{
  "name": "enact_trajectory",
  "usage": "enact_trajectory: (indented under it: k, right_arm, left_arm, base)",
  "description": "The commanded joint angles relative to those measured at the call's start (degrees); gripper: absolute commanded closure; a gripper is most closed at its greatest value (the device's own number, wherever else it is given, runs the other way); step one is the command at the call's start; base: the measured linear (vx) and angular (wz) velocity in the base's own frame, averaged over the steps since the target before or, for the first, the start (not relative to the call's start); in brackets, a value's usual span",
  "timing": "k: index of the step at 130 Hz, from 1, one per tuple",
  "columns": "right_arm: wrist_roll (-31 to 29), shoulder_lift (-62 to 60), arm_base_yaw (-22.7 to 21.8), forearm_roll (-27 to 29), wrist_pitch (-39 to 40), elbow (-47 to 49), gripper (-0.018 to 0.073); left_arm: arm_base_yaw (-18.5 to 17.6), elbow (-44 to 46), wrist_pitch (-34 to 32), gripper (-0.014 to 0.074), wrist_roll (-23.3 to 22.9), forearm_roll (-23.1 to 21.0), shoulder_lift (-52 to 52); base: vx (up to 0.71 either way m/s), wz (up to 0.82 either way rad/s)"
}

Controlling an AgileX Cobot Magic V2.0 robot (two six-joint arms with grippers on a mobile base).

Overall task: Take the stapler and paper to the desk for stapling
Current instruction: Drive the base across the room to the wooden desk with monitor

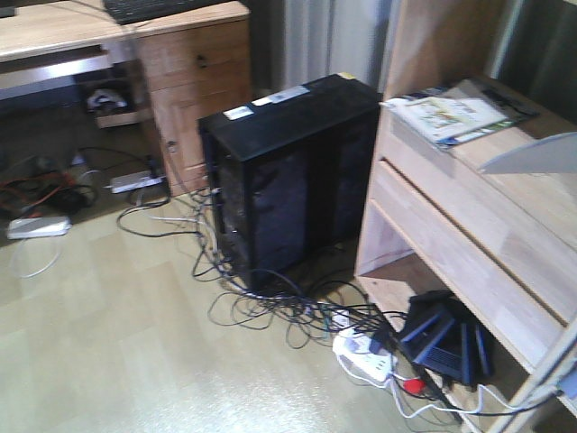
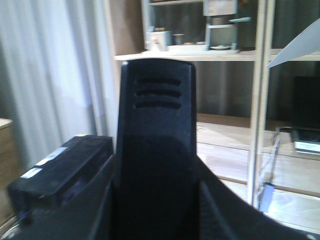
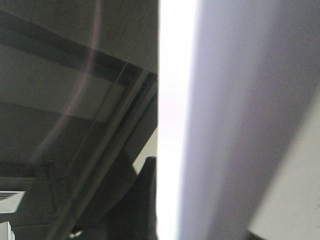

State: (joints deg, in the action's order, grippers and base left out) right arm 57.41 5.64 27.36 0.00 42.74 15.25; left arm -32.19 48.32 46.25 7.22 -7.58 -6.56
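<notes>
Paper, a plain white rectangular sheet [image 3: 210, 100], runs edge-on up the frame, seemingly pinched in the closed right pincer [image 3: 159, 185]. Left pincer [image 2: 157, 200] looks clamped on the upright small black stapler [image 2: 157, 100]. Light wooden desk [image 1: 54, 32] lies upper left of the front view, well apart.

White paper [image 3: 240, 120] fills the right half; right claw [image 3: 150, 200] touches its edge

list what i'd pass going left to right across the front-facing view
white box on the floor → desk drawer cabinet → black computer tower → black router → paper, poking in at the right edge
</notes>
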Motion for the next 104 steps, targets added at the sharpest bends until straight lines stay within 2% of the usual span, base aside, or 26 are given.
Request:
enact_trajectory:
  k: [1, 104]
  right_arm:
    - [-0.4, 0.8, 0.0, -0.5, 1.9, 1.6, 0.0565]
    - [-0.4, 0.8, 0.0, -0.5, 2.2, 1.6, 0.0565]
  left_arm:
    - [-0.2, 1.3, -6.7, 0.0603, 0.0, -0.6, -1.0]
    - [-0.2, 1.3, -6.7, 0.0603, 0.0, -0.6, -1.0]
  base:
    - [-0.06, 0.34]
    - [-0.02, 0.25]
